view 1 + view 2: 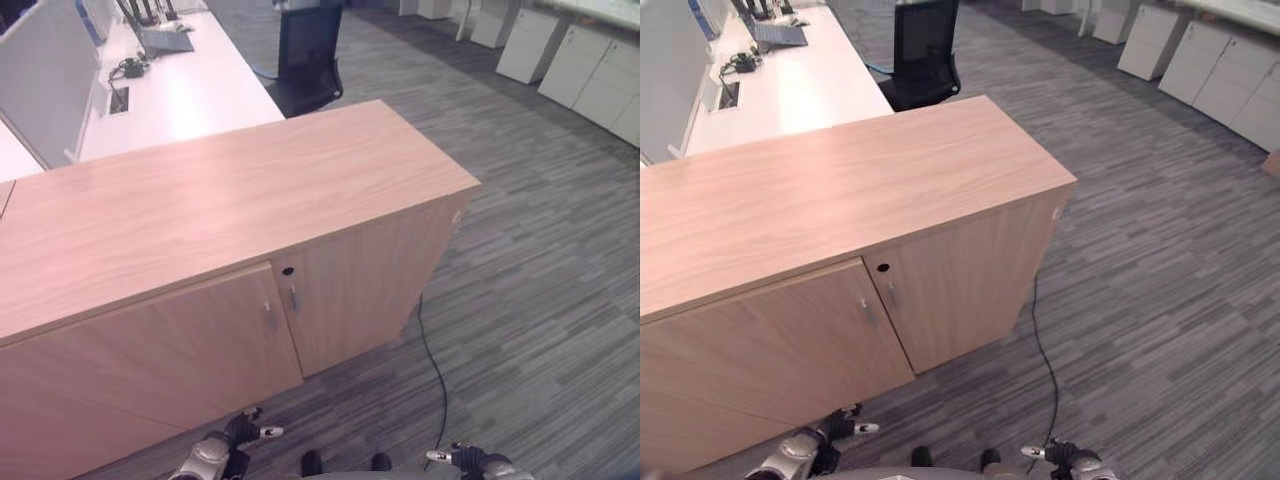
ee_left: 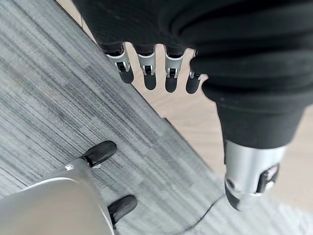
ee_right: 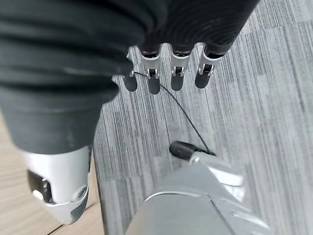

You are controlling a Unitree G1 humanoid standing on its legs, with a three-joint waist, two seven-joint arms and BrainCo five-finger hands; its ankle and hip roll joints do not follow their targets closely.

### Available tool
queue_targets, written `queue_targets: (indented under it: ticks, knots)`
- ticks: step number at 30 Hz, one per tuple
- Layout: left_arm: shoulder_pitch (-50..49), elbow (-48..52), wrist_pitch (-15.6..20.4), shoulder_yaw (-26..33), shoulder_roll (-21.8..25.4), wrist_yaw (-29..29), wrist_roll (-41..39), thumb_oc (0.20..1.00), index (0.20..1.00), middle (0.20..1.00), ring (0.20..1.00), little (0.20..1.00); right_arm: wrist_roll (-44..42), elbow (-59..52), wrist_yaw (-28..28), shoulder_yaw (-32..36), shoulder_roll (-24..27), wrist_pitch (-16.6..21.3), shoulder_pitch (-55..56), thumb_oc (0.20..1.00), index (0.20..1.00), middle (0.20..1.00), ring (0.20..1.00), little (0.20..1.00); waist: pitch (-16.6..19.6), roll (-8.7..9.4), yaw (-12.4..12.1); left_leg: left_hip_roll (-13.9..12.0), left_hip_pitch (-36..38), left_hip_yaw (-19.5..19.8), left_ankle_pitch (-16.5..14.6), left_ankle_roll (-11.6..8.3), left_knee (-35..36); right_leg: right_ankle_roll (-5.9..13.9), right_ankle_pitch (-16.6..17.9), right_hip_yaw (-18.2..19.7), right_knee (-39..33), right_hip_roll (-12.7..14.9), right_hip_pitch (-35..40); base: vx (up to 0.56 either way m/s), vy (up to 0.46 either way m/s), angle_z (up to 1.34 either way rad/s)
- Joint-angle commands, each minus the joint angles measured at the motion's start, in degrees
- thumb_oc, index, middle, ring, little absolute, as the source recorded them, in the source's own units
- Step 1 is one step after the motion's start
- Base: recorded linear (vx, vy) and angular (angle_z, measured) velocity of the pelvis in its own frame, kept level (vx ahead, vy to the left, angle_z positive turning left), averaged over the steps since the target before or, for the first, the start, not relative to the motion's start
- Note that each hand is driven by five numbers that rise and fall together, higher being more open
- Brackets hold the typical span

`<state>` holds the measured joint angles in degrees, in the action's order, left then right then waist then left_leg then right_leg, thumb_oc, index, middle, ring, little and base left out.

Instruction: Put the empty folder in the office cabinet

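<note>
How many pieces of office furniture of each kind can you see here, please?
Wooden cabinet: 1
White desk: 1
Black chair: 1
White cabinets by the far wall: several, cut off by the frame's edge
Total: 3 plus the far cabinets

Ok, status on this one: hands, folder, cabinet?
Left hand and right hand open, low, holding nothing. Cabinet doors shut. Folder not sighted.

cabinet (image 1: 250, 200): left end cut by frame edge | doors shut, inside hidden | chair (image 1: 308, 55): top cropped
</note>
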<state>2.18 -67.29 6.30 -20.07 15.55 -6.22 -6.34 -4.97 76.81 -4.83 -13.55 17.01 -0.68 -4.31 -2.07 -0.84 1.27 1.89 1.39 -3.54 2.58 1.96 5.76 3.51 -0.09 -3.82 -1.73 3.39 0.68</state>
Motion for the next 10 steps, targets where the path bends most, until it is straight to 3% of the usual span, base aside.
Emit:
queue_targets:
  ticks: [1,10]
  knots:
    - [1.1,-2.7,0.6,1.2,-1.9,-0.6,1.0,1.0,1.0,1.0,1.0,1.0,1.7,0.8,0.5,-2.2,0.4,0.7,-1.3,1.0,1.0,1.0,1.0,1.0,0.6,1.39,-1.1,0.6,0.9,4.2,-5.7,-0.71,-0.8,2.84,-0.5,0.8,-0.3,0.7,0.4,0.04,0.008,0.02]
    - [0.6,-2.5,1.1,-0.3,-2.3,0.6,4.7,1.0,1.0,1.0,1.0,1.0,1.5,-0.3,1.4,-3.4,-1.1,1.6,0.5,1.0,1.0,1.0,1.0,1.0,1.0,1.61,-0.9,0.4,1.6,4.4,-6.4,-1.15,-0.8,2.58,-0.6,0.6,-2.8,0.3,2.7,0.0,0.0,0.0]
